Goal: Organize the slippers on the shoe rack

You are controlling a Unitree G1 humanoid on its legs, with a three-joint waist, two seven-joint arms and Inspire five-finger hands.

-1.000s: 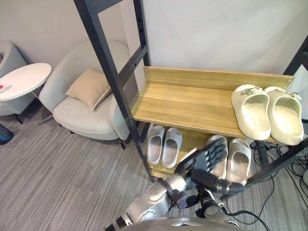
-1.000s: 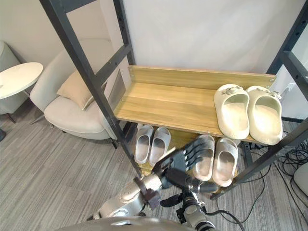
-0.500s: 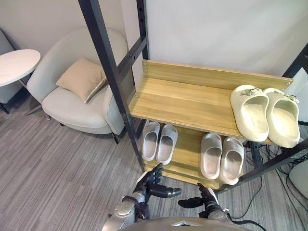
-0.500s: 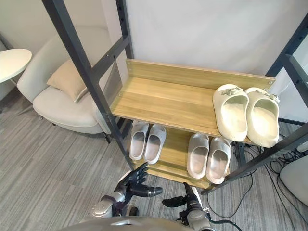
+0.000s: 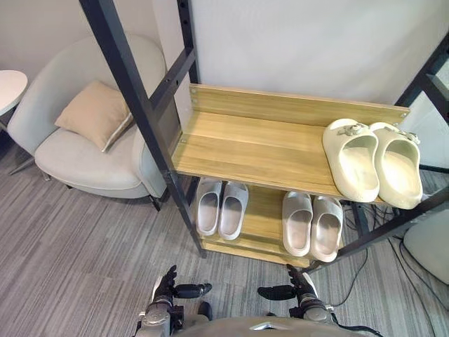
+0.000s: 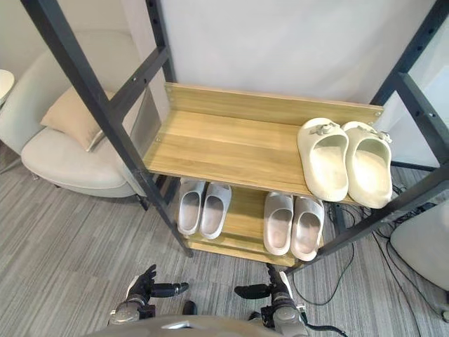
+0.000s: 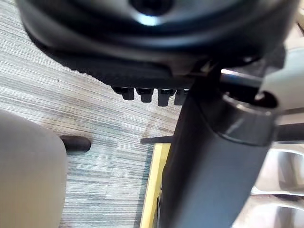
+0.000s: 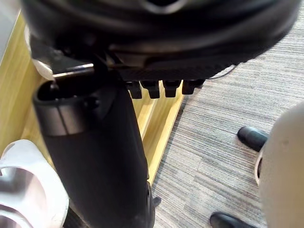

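The shoe rack (image 5: 245,147) has a dark metal frame and two wooden shelves. A pair of cream slippers (image 5: 372,165) lies side by side at the right end of the upper shelf. Two grey pairs sit on the lower shelf, one at the left (image 5: 221,208) and one at the right (image 5: 311,223). My left hand (image 5: 170,288) and right hand (image 5: 293,289) hang low over the carpet in front of the rack, both open and holding nothing. In the right wrist view the thumb (image 8: 95,156) points toward the lower shelf's edge (image 8: 159,128).
A light grey armchair (image 5: 77,158) with a beige cushion (image 5: 95,112) stands left of the rack. The rack's slanted front post (image 5: 133,91) crosses the view. A white round table edge (image 5: 7,84) shows far left. Grey carpet (image 5: 84,246) lies before the rack.
My left hand has drawn back from the right grey pair on the lower shelf and dropped low near the floor. The camera has also shifted, showing more of the rack.
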